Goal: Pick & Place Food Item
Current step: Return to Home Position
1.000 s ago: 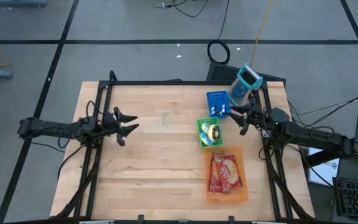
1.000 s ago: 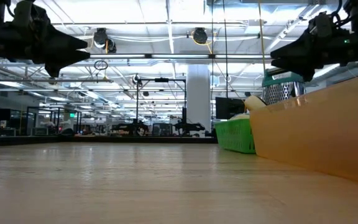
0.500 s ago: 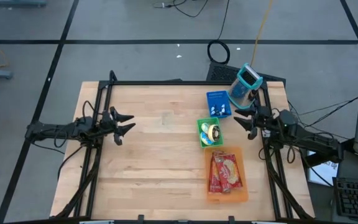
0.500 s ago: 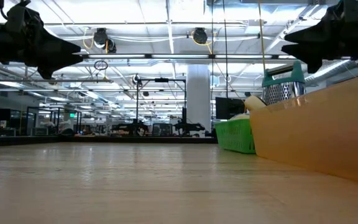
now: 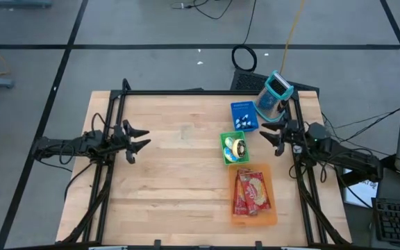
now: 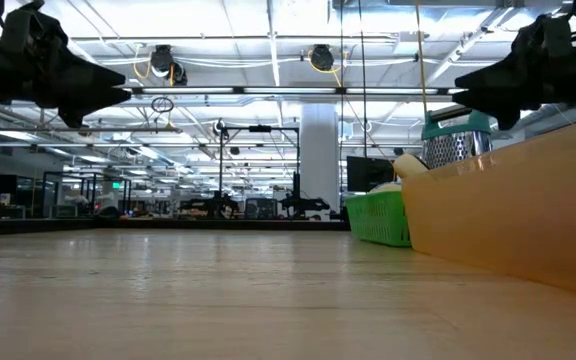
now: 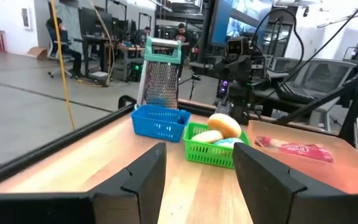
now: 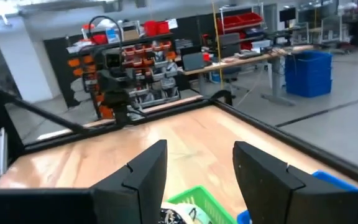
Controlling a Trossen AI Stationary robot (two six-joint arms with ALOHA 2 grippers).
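Bottles point(image 5: 239, 120) sit in the blue bin point(image 5: 244, 107), far right on the counter point(image 5: 179, 180). Left tool point(image 5: 146, 137) and right tool point(image 5: 267, 132) are both spread and empty. I'd just retract slowly, staying above the bins.

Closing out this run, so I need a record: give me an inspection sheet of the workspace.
Surface: light wooden tabletop, containers on its right half.
Job's things: blue plastic bin holds small items, too small to identify; green plastic basket holds round foods; orange tray holds red packets.
Clutter: metal grater with teal handle, at the table corner beside the blue bin.
Grippers: left gripper and right gripper both open, empty, raised over the table.
Cables: black coiled cable and yellow cable on the floor.
Surroundings: seated person at desks beyond.
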